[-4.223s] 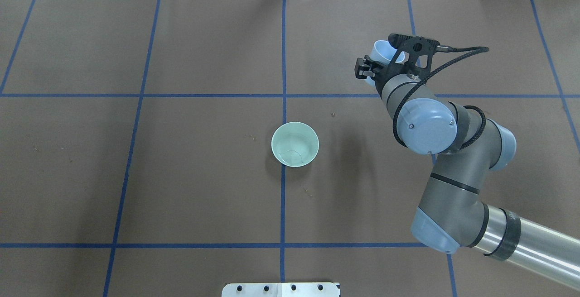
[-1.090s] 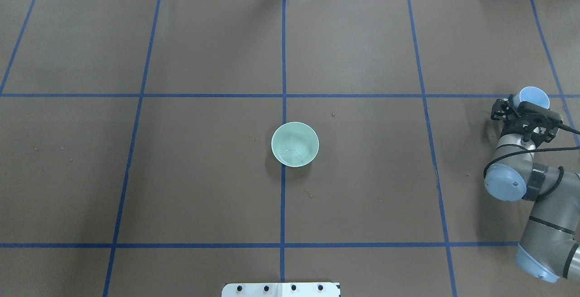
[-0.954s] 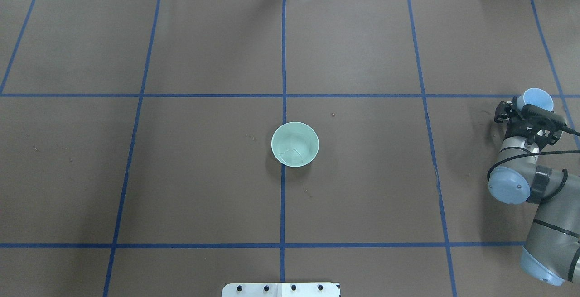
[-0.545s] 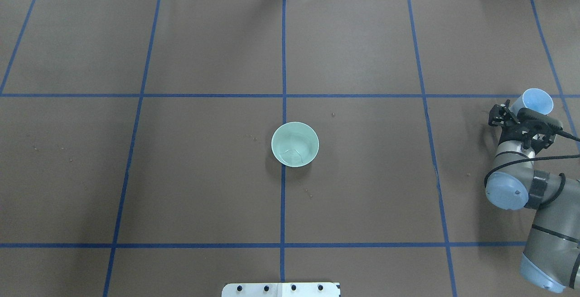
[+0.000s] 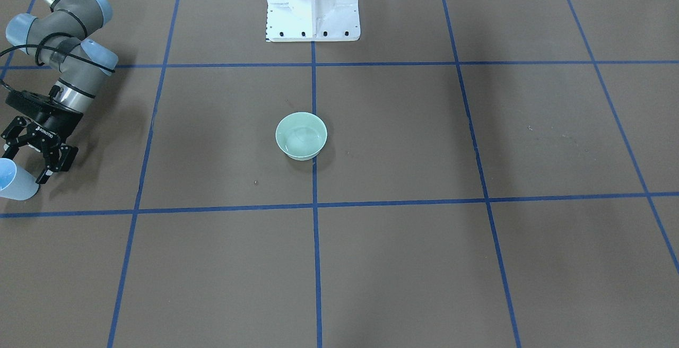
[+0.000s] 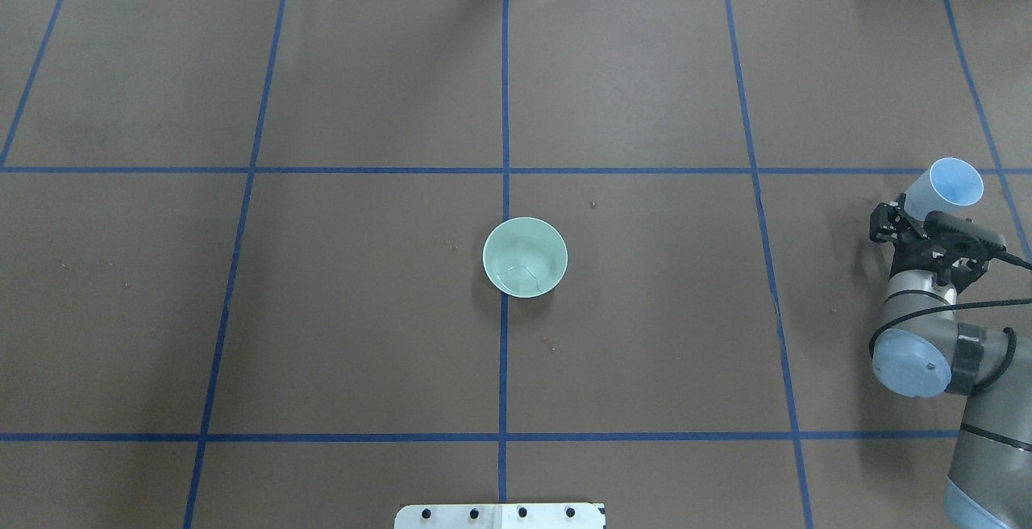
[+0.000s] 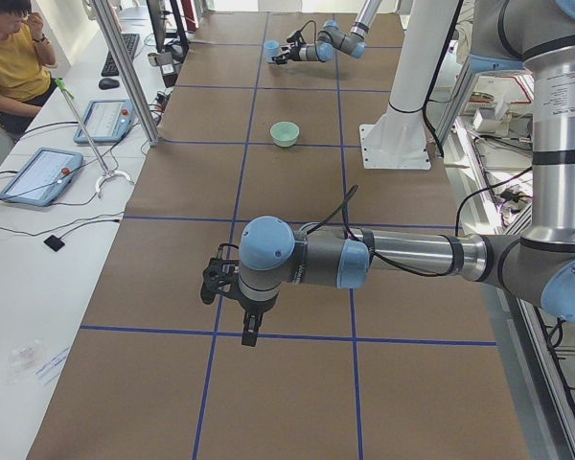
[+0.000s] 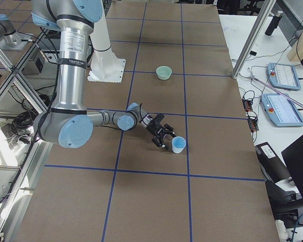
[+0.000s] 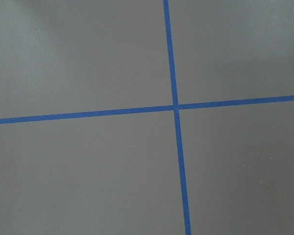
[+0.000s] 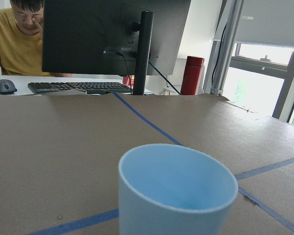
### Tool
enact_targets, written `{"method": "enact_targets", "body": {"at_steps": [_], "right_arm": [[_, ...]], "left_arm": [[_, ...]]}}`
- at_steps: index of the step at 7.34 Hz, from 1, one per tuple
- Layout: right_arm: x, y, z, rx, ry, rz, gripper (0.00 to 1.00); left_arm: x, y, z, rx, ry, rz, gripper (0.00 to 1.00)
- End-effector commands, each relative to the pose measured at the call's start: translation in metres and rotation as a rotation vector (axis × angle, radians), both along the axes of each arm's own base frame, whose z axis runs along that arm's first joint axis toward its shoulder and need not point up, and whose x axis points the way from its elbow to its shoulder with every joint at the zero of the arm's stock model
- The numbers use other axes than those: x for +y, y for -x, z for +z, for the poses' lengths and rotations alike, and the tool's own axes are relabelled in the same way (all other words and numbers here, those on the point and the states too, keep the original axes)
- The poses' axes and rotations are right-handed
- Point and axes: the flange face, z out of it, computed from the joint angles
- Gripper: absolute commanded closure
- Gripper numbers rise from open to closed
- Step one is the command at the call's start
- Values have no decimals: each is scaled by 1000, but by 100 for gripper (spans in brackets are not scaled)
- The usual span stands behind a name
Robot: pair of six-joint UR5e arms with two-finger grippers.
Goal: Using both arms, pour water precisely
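Status: blue cup [image 6: 943, 188] stands upright on the desk [image 6: 645, 351], at 3 o'clock from the green bowl [image 6: 525, 257] on the overhead view. It is well apart from the bowl, near the desk's end, probably parked there to leave the pour zone clear. Right arm [image 6: 911, 349] lies low and level. Right jaws are spread wide and hold nothing. The cup sits just past their tips, at 1 o'clock, apparently not touching. The side-on approach fits the job, since a wrist roll tips the cup. Bowl sits mid-desk on the blue tape line [image 6: 505, 110], within reach of both arms. Water [image 6: 516, 275] shows only as a faint ripple in the bowl, and the cup looks dry on the right wrist view. Left arm [image 7: 364, 259] hovers over bare desk at the opposite end, clear of the work. Left jaws: cannot tell whether spread or closed. Judgement: the pour step looks finished.
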Motion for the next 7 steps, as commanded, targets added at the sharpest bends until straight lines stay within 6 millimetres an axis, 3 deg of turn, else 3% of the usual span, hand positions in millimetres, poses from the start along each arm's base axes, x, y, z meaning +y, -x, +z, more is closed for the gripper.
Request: {"method": "enact_targets", "body": {"at_steps": [1,3,7], "right_arm": [[14,2,-14,-34,-12,-21,0],[33,4,-41,-85,-29,-61,0],[43,14,-116,-218,-66,-104,0]], "left_arm": [[0,0,0,0,-1,0,0],[0,0,0,0,-1,0,0],[1,0,1,0,1,0,0]]}}
